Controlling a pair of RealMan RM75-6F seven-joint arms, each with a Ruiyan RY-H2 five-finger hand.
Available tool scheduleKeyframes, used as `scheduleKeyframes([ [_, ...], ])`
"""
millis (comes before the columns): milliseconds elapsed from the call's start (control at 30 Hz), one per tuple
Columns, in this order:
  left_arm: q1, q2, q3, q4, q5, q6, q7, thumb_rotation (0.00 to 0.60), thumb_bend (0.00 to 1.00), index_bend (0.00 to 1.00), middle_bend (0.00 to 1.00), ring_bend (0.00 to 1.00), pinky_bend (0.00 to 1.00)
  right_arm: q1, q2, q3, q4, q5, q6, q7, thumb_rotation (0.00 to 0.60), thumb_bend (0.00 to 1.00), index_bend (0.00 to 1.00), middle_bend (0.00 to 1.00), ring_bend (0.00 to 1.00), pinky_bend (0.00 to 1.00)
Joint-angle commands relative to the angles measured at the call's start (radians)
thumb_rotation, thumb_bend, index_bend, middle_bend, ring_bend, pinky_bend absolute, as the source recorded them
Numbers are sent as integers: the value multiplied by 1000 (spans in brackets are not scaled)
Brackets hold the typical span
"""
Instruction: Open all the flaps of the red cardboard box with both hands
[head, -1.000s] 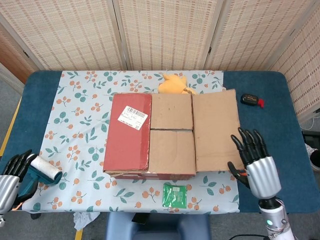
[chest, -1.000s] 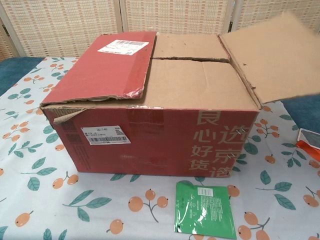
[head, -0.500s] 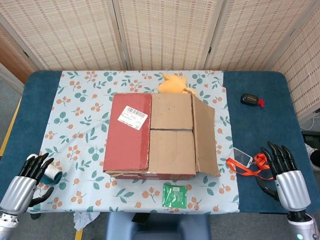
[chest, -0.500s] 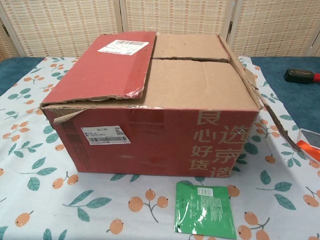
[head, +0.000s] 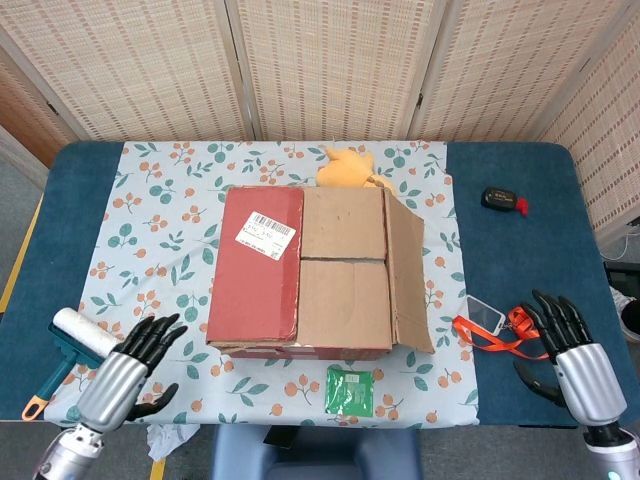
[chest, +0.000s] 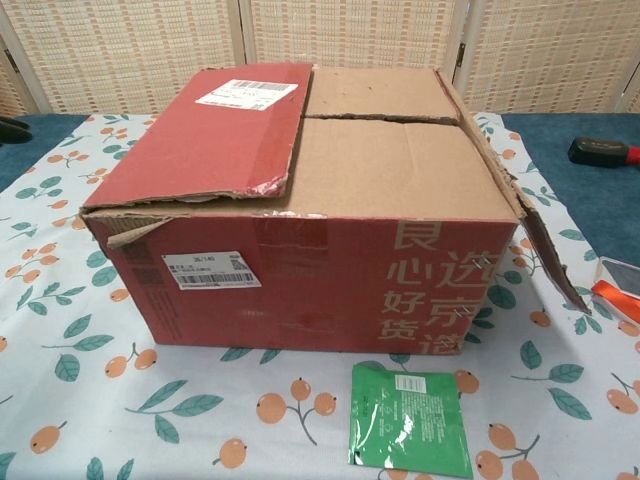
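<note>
The red cardboard box (head: 300, 275) (chest: 300, 270) stands mid-table on a floral cloth. Its left flap (head: 256, 265) (chest: 200, 135), red with a white label, lies shut over the top. Two brown inner flaps (head: 343, 262) (chest: 385, 150) lie flat and closed. The right flap (head: 408, 270) (chest: 535, 235) hangs down along the box's right side. My left hand (head: 128, 375) hovers with fingers spread near the table's front left, apart from the box. My right hand (head: 575, 350) is also spread and holds nothing, at the front right, well clear of the box. Only my left hand's fingertips show in the chest view.
A lint roller (head: 72, 350) lies left of my left hand. A green packet (head: 349, 390) (chest: 410, 420) sits in front of the box. A phone on an orange lanyard (head: 490, 325) lies right of the box. A black fob (head: 500, 199) and an orange plush toy (head: 348, 167) are further back.
The right flap dropped from held-open to hanging down the box's side. My right hand withdrew to the front right. My left hand moved rightward, off the lint roller.
</note>
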Motion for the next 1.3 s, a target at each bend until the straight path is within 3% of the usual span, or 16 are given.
scheduleKeyframes([
  [33,-42,-34,-32,-105,-90,-90,135,600,422,0,0,0,36,-1,21,-8,-4,-31,8,1,600,368,0,0,0,0],
  [233,-59,-146,-79,-149,-181,-112,360,600,420,0,0,0,32,-12,65,-26,13,-71,36,81,600,367,0,0,0,0],
  [433,-83,-240,-120,-164,-236,-110,401,600,421,0,0,0,37,-1,87,-40,49,-100,35,182,600,368,0,0,0,0],
  [600,-108,-300,-144,-177,-291,-117,509,600,566,0,0,0,38,-4,95,-34,58,-95,45,216,600,368,0,0,0,0],
  [667,-120,-324,-153,-182,-318,-122,536,600,576,0,0,0,38,-5,96,-35,59,-98,46,219,600,368,0,0,0,0],
  [1000,-192,-359,-228,-176,-496,-152,596,600,571,0,0,0,38,-4,99,-44,83,-141,73,283,600,368,0,0,0,0],
  [1300,-221,-379,-243,-172,-533,-104,623,600,497,0,0,0,0,-14,94,-39,93,-143,95,287,600,367,0,0,0,0],
])
